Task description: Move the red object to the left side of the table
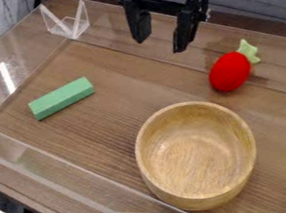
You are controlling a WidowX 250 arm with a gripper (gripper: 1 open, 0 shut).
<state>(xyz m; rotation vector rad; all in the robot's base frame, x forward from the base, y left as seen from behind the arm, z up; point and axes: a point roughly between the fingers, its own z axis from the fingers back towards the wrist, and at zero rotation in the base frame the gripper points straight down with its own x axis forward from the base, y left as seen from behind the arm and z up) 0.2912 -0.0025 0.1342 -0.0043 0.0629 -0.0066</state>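
Note:
The red object [234, 70] is a small strawberry-shaped toy with a light green leafy top, lying on the right side of the table [113, 67]. My gripper [160, 37] hangs above the table's far middle, pointing down, to the left of the strawberry and apart from it. Its two black fingers stand open with nothing between them.
A wooden bowl [197, 154] sits at the front right, just below the strawberry. A green rectangular block [61, 98] lies on the left side. Low clear acrylic walls [66, 22] border the tabletop on all sides.

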